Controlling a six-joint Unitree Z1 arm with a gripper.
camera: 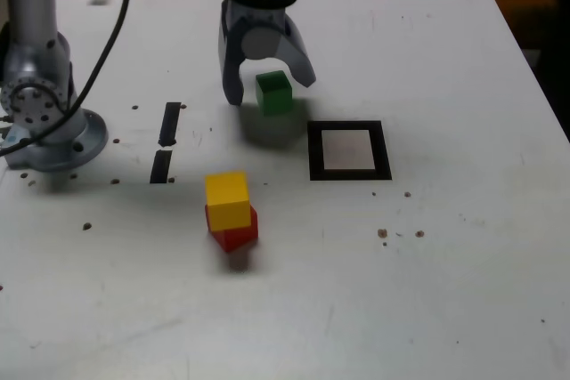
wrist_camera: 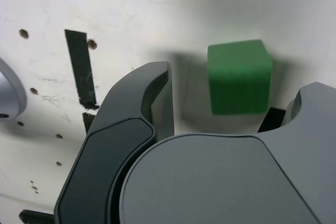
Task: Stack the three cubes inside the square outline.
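Evidently the gripper (camera: pixel 267 77), jaws spread wide, is straddling the green cube (camera: pixel 273 92) without touching it, just off the outline (camera: pixel 349 175) on the exterior view's left. Judged step: grasping green; next, closing squarely on it. Yellow (camera: pixel 226 198) is sitting on red (camera: pixel 236 230), well apart, leaving open table (camera: pixel 445 291) around the outline.

White counter (camera: pixel 445 291), speckled with small brown spots. Lying on it: a black square outline (camera: pixel 349 125), two short black bars (camera: pixel 169 123), a green cube (camera: pixel 273 92), and a red cube (camera: pixel 237 230) bearing a yellow cube (camera: pixel 226 198).
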